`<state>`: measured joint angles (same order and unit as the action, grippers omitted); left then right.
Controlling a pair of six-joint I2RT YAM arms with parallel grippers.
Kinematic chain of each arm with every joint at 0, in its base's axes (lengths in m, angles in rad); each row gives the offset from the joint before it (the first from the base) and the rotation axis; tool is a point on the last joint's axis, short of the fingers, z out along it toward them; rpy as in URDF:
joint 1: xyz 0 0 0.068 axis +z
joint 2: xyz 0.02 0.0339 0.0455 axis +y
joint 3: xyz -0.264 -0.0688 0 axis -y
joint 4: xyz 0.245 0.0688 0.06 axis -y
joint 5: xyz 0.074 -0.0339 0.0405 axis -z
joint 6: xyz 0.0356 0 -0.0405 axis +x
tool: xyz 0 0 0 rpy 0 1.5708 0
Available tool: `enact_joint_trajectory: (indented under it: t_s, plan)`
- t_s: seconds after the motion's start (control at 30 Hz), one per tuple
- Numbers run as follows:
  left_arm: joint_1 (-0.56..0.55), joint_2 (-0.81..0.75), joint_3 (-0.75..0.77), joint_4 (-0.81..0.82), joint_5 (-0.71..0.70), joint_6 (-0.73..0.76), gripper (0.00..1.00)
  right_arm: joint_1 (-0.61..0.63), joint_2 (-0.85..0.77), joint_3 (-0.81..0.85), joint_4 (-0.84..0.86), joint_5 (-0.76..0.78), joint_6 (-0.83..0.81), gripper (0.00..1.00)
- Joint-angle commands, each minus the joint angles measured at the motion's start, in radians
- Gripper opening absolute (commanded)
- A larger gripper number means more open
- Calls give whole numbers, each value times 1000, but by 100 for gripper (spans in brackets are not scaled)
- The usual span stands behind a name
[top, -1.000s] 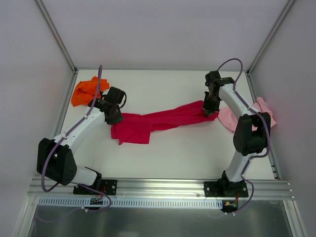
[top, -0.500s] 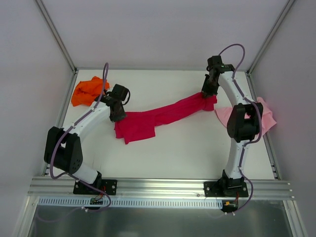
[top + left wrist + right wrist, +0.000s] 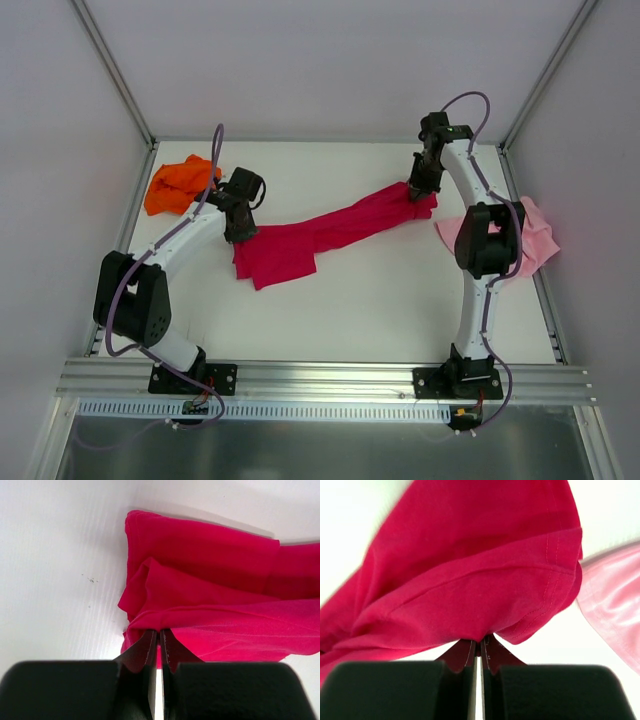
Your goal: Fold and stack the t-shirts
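Crimson t-shirt (image 3: 320,232) is pinched at both ends. The left gripper (image 3: 159,632) is clenched on its wider end toward the tabletop's (image 3: 370,300) left edge, and the right gripper (image 3: 481,641) on its other end toward the far right corner. The shirt stretches diagonally between them. The orange t-shirt (image 3: 175,184) lies bunched in the far left corner, the pink t-shirt (image 3: 537,238) at the right edge.

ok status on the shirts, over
Hands: left hand shut on crimson t-shirt at its left end, right hand shut on its right end. Shirt stretched between them, unfolded. At the sides: orange t-shirt and pink t-shirt bunched, unstacked.
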<state>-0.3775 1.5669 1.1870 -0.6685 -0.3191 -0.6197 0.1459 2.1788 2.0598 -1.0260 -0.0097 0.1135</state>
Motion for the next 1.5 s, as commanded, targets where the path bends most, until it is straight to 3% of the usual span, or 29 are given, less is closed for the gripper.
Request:
enact_joint_trajectory:
  t_s: [0.0, 0.13, 0.23, 0.37, 0.53, 0.57, 0.6, 0.63, 0.7, 0.8, 1.0, 1.27, 1.47]
  plan:
    - [14, -51, 17, 3, -31, 34, 0, -11, -56, 20, -123, -10, -41, 1]
    - [15, -97, 3, 3, -18, 48, 0, -9, -193, -148, -135, -13, -69, 1]
    - [17, -116, -9, 1, -3, 64, 0, -2, -215, -199, -258, -9, -101, 1]
    - [15, -120, 2, 6, 9, 77, 0, 0, -449, -513, -185, -10, -45, 1]
    - [15, -104, 46, 4, 63, 97, 0, 17, -553, -725, -128, -78, -12, 1]
    - [15, -102, 54, -2, 66, 100, 0, 33, -548, -742, -128, -87, -23, 9]
    - [17, -102, 68, -5, 74, 106, 0, 44, -548, -774, -128, -85, -34, 44]
    - [15, -103, 72, -8, 74, 109, 0, 58, -553, -786, -125, -70, -55, 53]
    - [15, -108, 83, -14, 72, 118, 0, 86, -586, -822, -108, -50, -54, 58]
    - [17, -108, 86, -17, 68, 123, 0, 90, -597, -830, -91, -61, -44, 66]
    - [15, -113, 72, -19, 72, 117, 0, 107, -574, -785, -92, -30, -41, 63]
    - [15, -139, 59, -17, 77, 110, 0, 172, -534, -776, -39, 296, -69, 64]
    - [15, -157, 48, -34, 90, 110, 0, 132, -369, -668, 3, 341, -28, 63]
